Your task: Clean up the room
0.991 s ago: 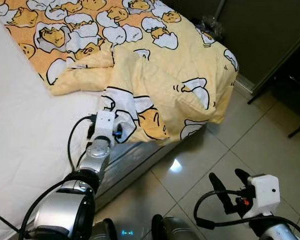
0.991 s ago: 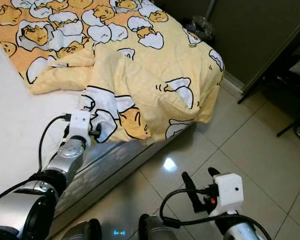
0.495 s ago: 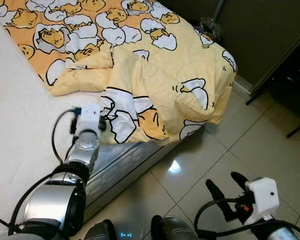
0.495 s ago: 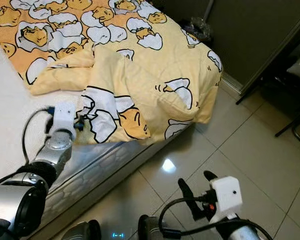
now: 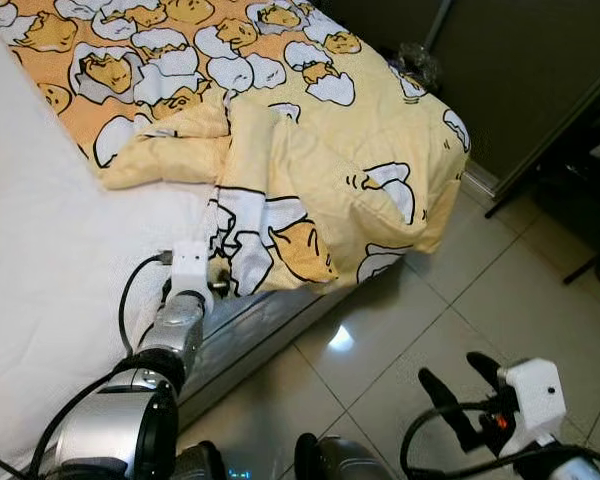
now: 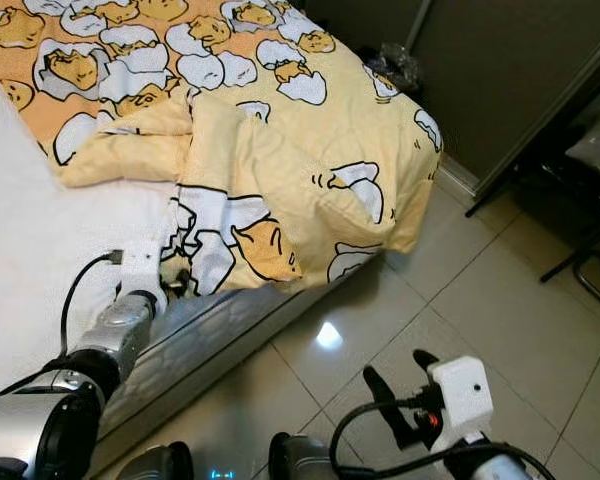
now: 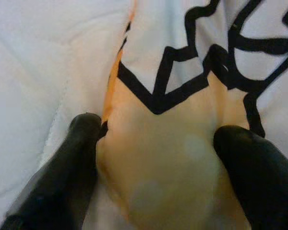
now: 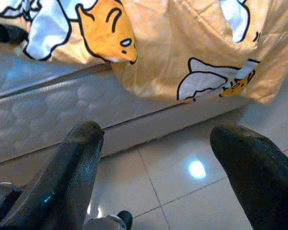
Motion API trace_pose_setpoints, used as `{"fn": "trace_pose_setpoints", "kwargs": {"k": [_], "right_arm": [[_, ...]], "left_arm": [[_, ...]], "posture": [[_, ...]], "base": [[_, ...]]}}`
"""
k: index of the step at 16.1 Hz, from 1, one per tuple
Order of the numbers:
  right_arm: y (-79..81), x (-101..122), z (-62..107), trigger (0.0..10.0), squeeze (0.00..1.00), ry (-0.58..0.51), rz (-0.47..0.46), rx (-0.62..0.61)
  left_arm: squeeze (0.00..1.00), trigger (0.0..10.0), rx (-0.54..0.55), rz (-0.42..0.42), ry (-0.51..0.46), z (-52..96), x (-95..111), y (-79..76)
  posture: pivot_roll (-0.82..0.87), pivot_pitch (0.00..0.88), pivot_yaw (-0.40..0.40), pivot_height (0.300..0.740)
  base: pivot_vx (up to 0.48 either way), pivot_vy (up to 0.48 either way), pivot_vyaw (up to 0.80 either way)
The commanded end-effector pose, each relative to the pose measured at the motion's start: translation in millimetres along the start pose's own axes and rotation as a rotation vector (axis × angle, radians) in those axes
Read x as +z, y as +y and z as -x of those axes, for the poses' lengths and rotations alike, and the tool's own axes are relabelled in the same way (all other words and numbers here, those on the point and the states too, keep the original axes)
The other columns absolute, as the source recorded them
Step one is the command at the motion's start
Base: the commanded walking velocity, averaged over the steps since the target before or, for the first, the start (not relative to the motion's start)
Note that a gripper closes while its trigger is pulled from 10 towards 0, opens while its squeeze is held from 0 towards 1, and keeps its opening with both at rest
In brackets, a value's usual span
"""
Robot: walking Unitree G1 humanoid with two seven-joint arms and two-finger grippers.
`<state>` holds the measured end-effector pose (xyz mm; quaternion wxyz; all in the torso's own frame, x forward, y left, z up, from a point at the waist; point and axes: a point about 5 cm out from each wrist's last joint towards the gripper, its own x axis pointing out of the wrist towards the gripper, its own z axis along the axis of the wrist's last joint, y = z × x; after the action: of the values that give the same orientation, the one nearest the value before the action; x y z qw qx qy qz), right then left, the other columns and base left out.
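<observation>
A yellow and orange blanket (image 5: 310,130) printed with cartoon eggs lies rumpled over the far corner of the bed and hangs off its side. My left gripper (image 5: 218,290) rests on the white mattress (image 5: 60,230) at the blanket's near corner, close to the bed's edge. In the left wrist view the blanket (image 7: 182,72) bulges between the two spread black fingers (image 7: 72,158), so the left gripper (image 7: 156,158) is open around the fabric. My right gripper (image 5: 460,385) hangs open high over the floor, away from the bed.
Glossy beige floor tiles (image 5: 480,290) run along the bed's side. A dark cabinet front (image 5: 520,70) stands behind the bed's corner, with a crumpled dark bag (image 5: 417,62) at its foot. Thin black furniture legs (image 5: 590,170) stand at the right edge.
My left gripper drew back to the left over the mattress, then came in again lower, at the blanket's corner by the bed's edge. The right gripper shifted slightly.
</observation>
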<state>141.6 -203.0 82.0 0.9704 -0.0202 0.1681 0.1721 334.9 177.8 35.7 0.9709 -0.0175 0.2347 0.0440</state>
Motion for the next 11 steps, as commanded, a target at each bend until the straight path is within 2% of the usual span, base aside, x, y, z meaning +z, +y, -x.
{"fn": "trace_pose_setpoints", "kwargs": {"k": [1, 2, 4, 5, 8, 11], "right_arm": [[-4.4, -3, 2.0, 10.0, 0.01, 0.01, -0.004, -0.021], [-4.3, -3, 1.5, 10.0, 0.01, 0.009, -0.005, -0.023], [-2.0, -1, -3.3, 10.0, 0.01, -0.008, -0.014, -0.023], [-2.3, 0, -5.5, 10.0, 0.01, -0.017, -0.018, -0.027], [-2.7, 3, -10.9, 10.0, 0.01, -0.031, -0.021, -0.028], [-1.9, 5, -24.8, 10.0, 0.01, -0.042, -0.012, 0.0]], "left_arm": [[0.0, 0.0, -0.068, 0.1, 0.08, 3.4, -20, -14.7], [0.0, 0.0, -0.075, 0.125, 0.077, 3.1, -19, -15.4], [0.0, 0.0, -0.114, 0.301, 0.057, 2.5, -15, -15.6], [0.0, 0.0, -0.137, 0.31, 0.056, 2.7, -15, -17.3], [0.0, 0.0, -0.181, 0.236, 0.056, 3.9, -18, -23.0], [0.0, 0.0, -0.223, 0.177, 0.076, 5.2, -22, -28.8]], "posture": [[-0.41, 0.166, -0.131, 0.74], [-0.41, 0.166, -0.131, 0.74], [-0.4, 0.152, -0.115, 0.74], [-0.4, 0.148, -0.113, 0.74], [-0.39, 0.133, -0.102, 0.74], [-0.36, 0.115, -0.09, 0.74]], "base": [[0.0, 0.0, 0.0], [0.0, 0.0, 0.0], [0.0, 0.0, 0.0], [0.0, 0.0, 0.0], [0.0, 0.0, 0.0], [0.0, 0.0, 0.0]]}}
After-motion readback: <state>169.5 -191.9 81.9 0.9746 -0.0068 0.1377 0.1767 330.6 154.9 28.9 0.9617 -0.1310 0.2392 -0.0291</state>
